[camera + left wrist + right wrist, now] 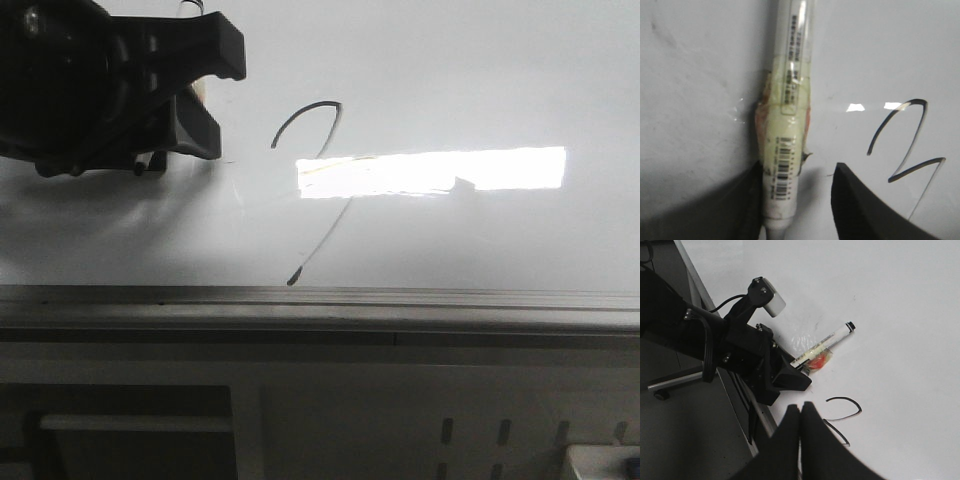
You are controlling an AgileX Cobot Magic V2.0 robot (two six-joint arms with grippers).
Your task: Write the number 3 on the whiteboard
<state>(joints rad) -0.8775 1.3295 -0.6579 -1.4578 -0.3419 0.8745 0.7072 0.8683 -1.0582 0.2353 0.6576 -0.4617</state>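
The whiteboard (470, 70) fills the front view, with a bright rectangular glare in its middle. The number 3 (296, 113) is a thin black line with a small arch and a long slanted tail ending in a dot. It also shows in the left wrist view (909, 140) and the right wrist view (845, 398). A white marker pen (785, 150) with tape round it lies on the board (827, 342), black rear end pointing away from the left gripper. My left gripper (799, 172) is open around the pen's tip end: one finger touches it, the other stands apart. My right gripper (801, 407) is shut and empty, above the board's edge beside the 3.
A grey metal edge rail (400, 297) runs along the board's near side, with a pale panel below it. In the right wrist view the left arm (740, 355) with its wrist camera (771, 299) reaches over the rail, and dark floor with a grey bar (670, 382) lies beyond.
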